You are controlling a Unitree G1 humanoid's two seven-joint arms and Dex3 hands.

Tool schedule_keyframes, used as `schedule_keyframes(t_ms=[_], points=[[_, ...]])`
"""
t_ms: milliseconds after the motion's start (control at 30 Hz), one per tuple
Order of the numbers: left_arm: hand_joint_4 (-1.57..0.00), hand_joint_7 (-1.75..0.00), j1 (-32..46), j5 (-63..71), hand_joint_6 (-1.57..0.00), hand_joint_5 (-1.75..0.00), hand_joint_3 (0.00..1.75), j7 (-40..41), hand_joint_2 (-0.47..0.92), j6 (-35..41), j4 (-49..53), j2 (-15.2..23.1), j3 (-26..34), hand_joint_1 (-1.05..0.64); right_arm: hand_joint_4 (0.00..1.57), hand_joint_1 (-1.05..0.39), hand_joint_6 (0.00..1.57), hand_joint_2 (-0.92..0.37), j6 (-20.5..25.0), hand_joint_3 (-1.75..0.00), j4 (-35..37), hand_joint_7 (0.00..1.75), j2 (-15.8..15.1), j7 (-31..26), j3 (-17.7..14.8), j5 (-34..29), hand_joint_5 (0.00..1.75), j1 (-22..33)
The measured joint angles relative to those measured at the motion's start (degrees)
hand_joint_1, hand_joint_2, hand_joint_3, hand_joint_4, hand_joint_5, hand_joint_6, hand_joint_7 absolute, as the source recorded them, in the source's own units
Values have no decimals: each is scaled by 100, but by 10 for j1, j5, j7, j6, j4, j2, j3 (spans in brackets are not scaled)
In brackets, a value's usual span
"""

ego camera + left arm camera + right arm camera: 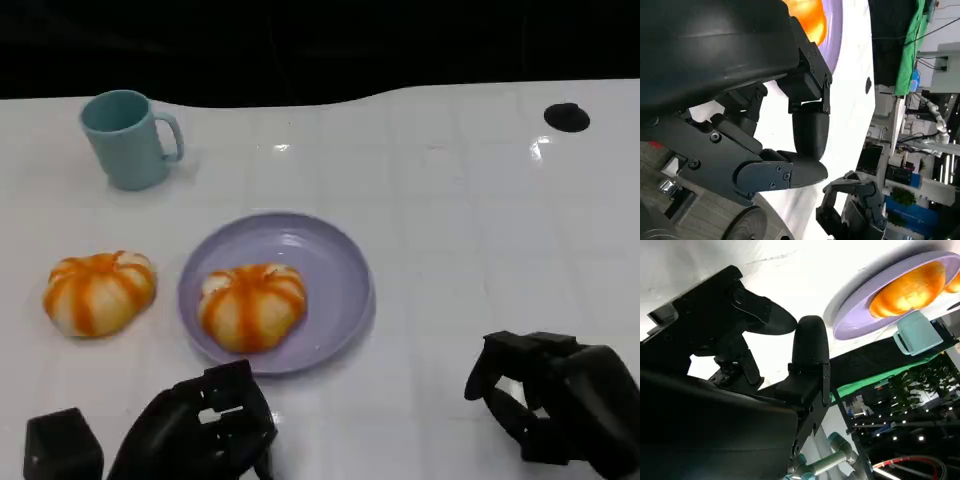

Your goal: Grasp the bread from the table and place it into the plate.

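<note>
One orange-and-white striped bread (pixel 252 305) lies on the purple plate (pixel 340 260) in the middle of the table. A second bread (pixel 98 292) of the same kind sits on the table left of the plate. My left hand (pixel 200 430) hovers at the near edge, just below the plate, holding nothing. My right hand (pixel 560 400) is off to the lower right, well apart from the plate, also holding nothing. The left wrist view has the left hand (pixel 740 125) with its fingers closed, and the bread (pixel 810 17) on the plate (pixel 832 35) beyond it. The right wrist view shows the right hand (pixel 765 370), the plate (pixel 860 325) and the bread (pixel 910 290) on it.
A teal mug (pixel 125 140) stands at the back left, behind the loose bread. A small black disc (pixel 566 117) lies at the far right near the table's back edge. White tabletop stretches between the plate and my right hand.
</note>
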Motion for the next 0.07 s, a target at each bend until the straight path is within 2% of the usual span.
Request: schedule_keyframes(t_ms=[67], points=[[-78,-142,0,0,-76,-175,62,0,69,-2,3,0,0,-57,89,-22,76,-46,0,-105,1,141,0,-2,1,-3,175,0]])
